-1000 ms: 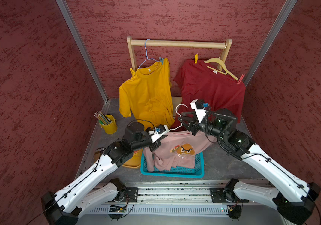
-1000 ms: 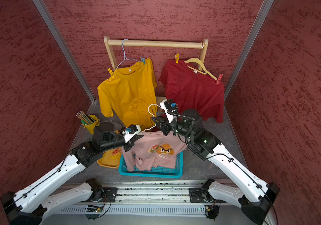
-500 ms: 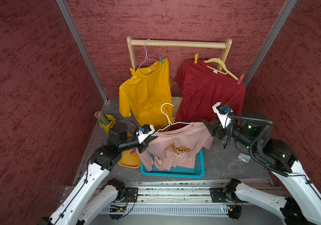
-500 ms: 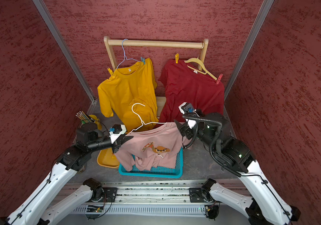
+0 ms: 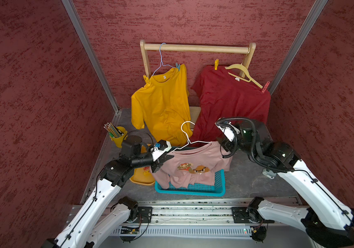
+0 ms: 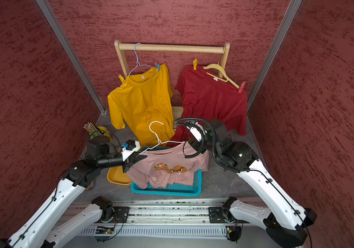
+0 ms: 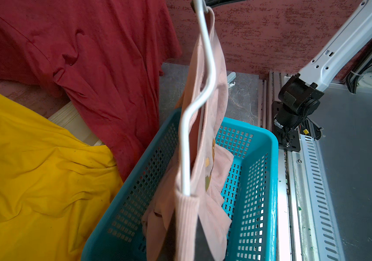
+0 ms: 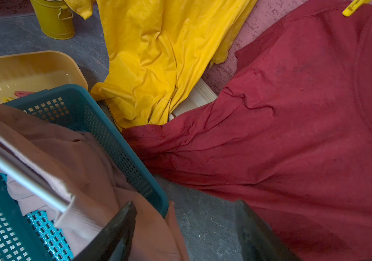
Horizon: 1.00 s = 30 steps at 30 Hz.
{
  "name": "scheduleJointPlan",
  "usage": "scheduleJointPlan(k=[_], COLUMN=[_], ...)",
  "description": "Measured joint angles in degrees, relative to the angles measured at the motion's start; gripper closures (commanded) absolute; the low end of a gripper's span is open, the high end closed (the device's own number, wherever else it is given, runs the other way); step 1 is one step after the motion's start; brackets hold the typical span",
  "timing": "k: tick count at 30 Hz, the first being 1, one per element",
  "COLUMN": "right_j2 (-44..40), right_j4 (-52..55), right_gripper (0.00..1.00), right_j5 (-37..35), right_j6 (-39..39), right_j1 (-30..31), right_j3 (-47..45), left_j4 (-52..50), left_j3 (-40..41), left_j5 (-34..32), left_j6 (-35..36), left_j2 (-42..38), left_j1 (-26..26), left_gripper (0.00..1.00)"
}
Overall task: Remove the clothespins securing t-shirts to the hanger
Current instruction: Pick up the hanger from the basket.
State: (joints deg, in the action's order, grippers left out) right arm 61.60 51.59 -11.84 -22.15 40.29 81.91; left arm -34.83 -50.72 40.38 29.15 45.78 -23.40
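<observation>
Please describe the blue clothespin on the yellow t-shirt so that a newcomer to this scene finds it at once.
Find the wooden rail at the back wall; the mustard yellow t-shirt hangs from it on a blue wire hanger. The light blue clothespin grips its shoulder nearer the dark red t-shirt. Every other peg on the hanging shirts is yellow or red-pink.

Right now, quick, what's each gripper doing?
Left gripper: closed on the pale pink cloth t-shirt at its shoulder.
Right gripper: open, holding nothing.

Grey tabletop [image 5: 244,180]: teal basket [image 5: 190,190], yellow tray [image 5: 141,181], pencil cup [image 5: 119,137], rack [image 5: 195,48], perhaps pale clothespin [image 5: 267,172].
</observation>
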Motion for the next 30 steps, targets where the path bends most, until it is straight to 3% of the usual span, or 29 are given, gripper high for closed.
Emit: scheduleJointPlan(k=[8, 24, 27, 30], right_j2=[-4.87, -0.07, 1.73, 3.87], right_j4=[1.66, 3.08, 2.93, 2.84], right_gripper=[0.27, 0.31, 0.44, 0.67], right_j5=[-0.48, 4.20, 5.88, 7.78], right_j6=[-0.15, -0.87, -1.03, -0.79], right_j1=[0.00, 0.00, 0.00, 0.00], right_j3=[0.22, -1.77, -1.90, -2.05], left_j4=[-0.22, -0.28, -0.31, -0.31], left_j3=[-0.48, -0.50, -0.52, -0.66], left_j5=[-0.26, 1.03, 1.68, 2.08], left_j6=[0.92, 0.94, 0.92, 0.94], left_j2=[0.07, 0.63, 0.59, 0.59], left_j1=[0.28, 0.31, 0.31, 0.33], left_gripper=[1.00, 1.00, 1.00, 1.00])
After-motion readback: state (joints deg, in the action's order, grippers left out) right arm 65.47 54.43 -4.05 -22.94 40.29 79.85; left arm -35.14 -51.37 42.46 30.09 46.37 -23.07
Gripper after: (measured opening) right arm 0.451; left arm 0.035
